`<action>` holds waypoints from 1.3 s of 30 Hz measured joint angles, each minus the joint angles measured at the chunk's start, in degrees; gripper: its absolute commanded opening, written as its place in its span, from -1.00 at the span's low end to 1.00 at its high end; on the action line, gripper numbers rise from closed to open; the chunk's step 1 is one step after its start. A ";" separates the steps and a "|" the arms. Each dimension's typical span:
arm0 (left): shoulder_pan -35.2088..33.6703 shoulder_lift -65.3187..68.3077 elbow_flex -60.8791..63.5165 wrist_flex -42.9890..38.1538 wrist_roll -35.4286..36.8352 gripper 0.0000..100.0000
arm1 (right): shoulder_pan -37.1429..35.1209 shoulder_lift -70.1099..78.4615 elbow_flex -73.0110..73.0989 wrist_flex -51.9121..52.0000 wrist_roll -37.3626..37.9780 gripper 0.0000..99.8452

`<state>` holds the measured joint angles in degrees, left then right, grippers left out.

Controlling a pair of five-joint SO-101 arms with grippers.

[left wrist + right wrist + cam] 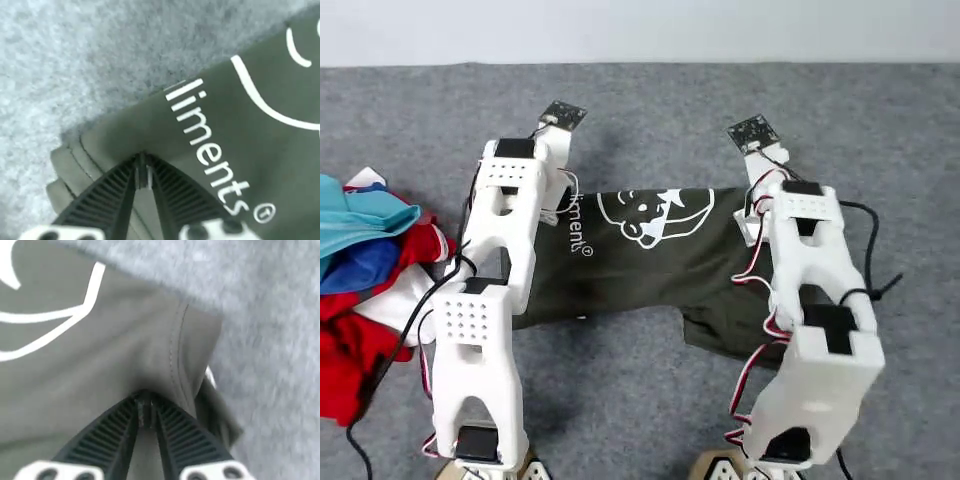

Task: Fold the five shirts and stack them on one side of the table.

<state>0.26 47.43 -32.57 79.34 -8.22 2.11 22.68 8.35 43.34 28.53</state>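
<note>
A dark olive shirt (640, 255) with white print lies spread on the grey felt between the two arms. My left gripper (142, 172) is shut on the shirt's fabric (210, 120) near its hemmed corner, beside the white lettering. My right gripper (145, 410) is shut on the shirt's cloth (100, 350) at the opposite corner, close to a stitched hem. In the high view the left arm (505, 230) covers the shirt's left edge and the right arm (800, 250) covers its right edge. A pile of other shirts (365, 280), teal, blue, red and white, lies at the table's left edge.
Grey felt (650, 110) covers the whole table, with open room behind the shirt and in front of it between the arm bases. Cables (870, 280) hang off the right arm.
</note>
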 measured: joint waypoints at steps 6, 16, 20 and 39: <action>0.00 0.09 0.00 -5.80 0.00 -0.99 | 0.53 7.03 -7.21 -3.69 2.64 -0.98; 1.23 0.09 -9.67 1.93 0.00 -0.99 | -0.35 7.74 -23.30 19.60 2.64 -0.80; 1.41 0.09 -17.76 11.60 0.00 -0.98 | -1.41 3.52 -26.55 29.54 0.09 -0.56; 0.79 -14.95 -0.44 19.52 -0.79 -0.89 | -8.70 -1.14 -30.86 57.14 -10.64 -0.60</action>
<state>1.05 32.48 -33.01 98.86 -9.01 -6.59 21.54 -22.51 100.48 17.89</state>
